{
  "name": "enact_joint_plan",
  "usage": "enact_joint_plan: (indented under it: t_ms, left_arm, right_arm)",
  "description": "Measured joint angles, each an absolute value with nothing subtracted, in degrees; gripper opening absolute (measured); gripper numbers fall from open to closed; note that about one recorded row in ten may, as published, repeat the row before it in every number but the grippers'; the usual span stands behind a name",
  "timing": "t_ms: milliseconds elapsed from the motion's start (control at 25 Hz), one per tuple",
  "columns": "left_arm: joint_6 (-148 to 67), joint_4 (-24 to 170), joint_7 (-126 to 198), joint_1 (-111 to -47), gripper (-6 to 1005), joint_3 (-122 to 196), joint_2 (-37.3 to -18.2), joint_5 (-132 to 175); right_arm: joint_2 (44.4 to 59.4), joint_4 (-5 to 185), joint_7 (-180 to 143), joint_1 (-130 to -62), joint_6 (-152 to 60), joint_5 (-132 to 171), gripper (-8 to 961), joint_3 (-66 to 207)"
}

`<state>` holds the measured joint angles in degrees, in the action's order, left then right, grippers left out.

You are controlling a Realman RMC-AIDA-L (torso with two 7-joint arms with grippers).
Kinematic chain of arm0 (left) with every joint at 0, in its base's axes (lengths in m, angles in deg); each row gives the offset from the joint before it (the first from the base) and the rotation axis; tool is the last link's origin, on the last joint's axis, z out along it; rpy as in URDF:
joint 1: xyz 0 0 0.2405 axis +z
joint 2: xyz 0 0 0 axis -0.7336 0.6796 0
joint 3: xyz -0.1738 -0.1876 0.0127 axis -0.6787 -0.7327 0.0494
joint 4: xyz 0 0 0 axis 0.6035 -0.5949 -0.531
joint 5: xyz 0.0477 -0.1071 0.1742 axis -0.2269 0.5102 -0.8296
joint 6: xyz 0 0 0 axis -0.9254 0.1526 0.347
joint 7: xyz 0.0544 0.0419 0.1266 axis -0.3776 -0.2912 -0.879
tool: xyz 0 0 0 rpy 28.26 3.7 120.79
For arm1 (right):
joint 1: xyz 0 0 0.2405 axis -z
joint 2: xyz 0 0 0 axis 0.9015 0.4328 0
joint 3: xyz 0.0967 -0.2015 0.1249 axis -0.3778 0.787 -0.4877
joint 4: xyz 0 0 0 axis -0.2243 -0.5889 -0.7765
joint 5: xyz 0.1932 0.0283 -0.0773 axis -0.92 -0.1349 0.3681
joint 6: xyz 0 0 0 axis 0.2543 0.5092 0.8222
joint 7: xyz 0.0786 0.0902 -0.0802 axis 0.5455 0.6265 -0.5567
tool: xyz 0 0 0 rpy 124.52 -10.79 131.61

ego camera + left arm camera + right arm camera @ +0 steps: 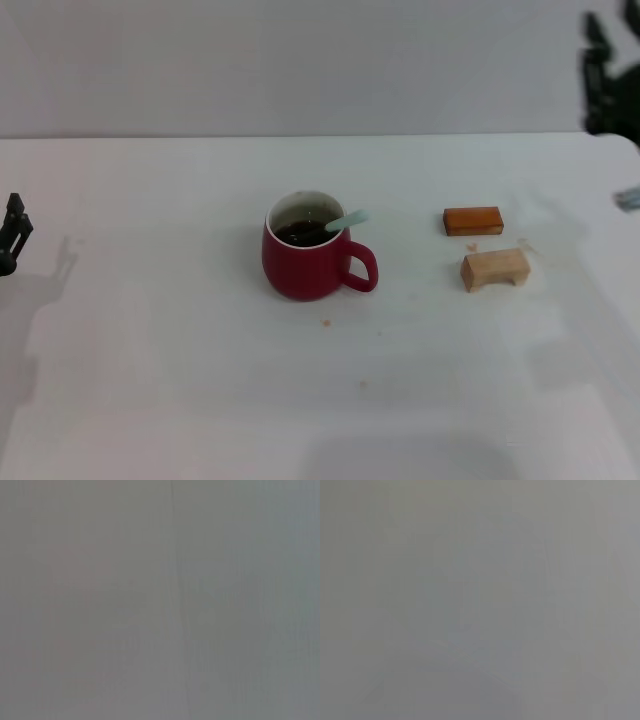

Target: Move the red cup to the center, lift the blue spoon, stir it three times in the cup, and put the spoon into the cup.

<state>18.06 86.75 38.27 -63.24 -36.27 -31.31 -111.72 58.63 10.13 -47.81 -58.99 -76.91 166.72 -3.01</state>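
Two task things sit together near the middle of the white surface [150,400]: the red cup [305,262], a squat ceramic mug we judge heavy, rigid, breakable and best taken by its loop handle, and the blue spoon [345,221], light and slim, leaning inside it with its pale handle over the rim. The orange-brown block [472,220] and tan wooden block [495,268] lie beside the handle, with open room elsewhere. Our left hand [12,232] and right hand [606,85] hang at the far edges, the right part open, and we cannot tell the left's opening.
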Motion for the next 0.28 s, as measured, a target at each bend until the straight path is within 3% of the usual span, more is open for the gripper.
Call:
enact_joint_plan:
  t_ms: [280]
  left_arm:
    - [18.8, 86.8, 40.6, -63.0, 842, -36.4, -31.31, -111.7]
  right_arm:
    - [58.54, 26.6, -47.7, -57.3, -98.4, 151.2, 256, -0.8]
